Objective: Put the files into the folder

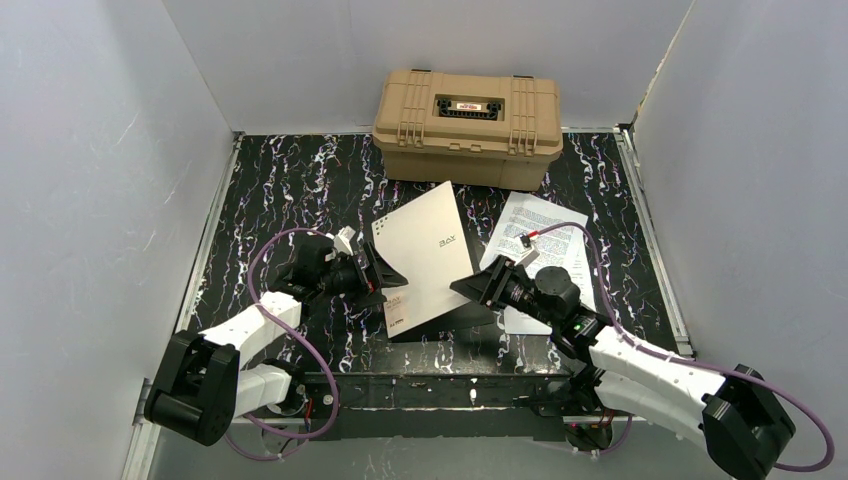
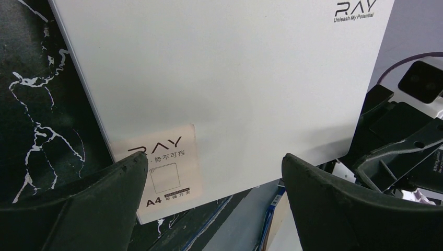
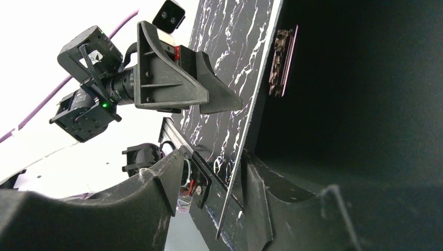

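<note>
Little is done. The files lie on the worktop, right of centre in the top view, just beside the folder and outside it. The folder sits mid-frame, cover tilted up off its black inside. My right jaws stand half-spread astride the cover's edge with a gap on one side, so nothing is clamped. My left jaws are fully released at its lower left corner. Opening and loading remain. The worktop is black, white-veined; a tan case sits at top centre, with pale walls around.

Right of the folder, the right arm partly hides the files; their print is too small to read.
</note>
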You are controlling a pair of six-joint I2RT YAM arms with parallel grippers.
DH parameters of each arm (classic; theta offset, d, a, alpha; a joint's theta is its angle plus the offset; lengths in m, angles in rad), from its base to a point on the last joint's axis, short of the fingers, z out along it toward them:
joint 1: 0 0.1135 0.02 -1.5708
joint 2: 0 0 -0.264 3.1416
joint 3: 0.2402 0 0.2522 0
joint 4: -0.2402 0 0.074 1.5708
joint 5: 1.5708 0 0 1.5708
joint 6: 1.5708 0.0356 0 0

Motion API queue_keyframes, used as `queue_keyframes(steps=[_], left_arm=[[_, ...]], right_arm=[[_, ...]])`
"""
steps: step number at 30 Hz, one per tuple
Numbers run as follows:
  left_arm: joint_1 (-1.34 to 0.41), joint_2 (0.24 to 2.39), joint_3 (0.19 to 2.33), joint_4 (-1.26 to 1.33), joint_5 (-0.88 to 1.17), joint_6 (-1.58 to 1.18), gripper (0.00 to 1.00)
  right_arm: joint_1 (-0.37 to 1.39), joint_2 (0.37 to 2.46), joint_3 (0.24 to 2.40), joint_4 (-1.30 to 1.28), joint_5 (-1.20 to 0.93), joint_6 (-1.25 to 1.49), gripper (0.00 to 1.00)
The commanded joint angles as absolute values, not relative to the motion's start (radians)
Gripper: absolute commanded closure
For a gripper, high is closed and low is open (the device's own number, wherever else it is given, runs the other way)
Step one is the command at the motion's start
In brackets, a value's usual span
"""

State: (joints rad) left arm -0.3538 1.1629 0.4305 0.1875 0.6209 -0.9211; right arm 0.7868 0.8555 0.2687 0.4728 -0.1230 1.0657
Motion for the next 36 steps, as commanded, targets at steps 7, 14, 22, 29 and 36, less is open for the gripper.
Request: queue_keyframes(steps=[7, 14, 22, 29, 36], left_arm=[[-0.349, 1.146, 0.448, 0.169, 0.658, -0.93, 0.02], [-0.344, 1.106, 0.54, -0.002, 0.62, -0.863, 0.02], [-0.342, 1.083, 0.752, -0.314, 0.516, -0.758, 0.02], [-0.342, 1.122, 0.991, -0.511, 0.46, -0.707, 0.02], [-0.343, 1.195, 1.211, -0.634, 0.412, -0.703, 0.02]], right_arm=[[0.793, 0.813, 0.406, 0.292, -0.067, 0.914, 0.77], [0.797, 0.83, 0.495, 0.171, -0.048, 0.819, 0.99], [0.835, 0.91, 0.658, 0.011, -0.007, 0.701, 0.99], [0.934, 1.033, 0.857, -0.195, 0.125, 0.612, 0.99], [1.078, 1.135, 1.043, -0.362, 0.321, 0.569, 0.99]])
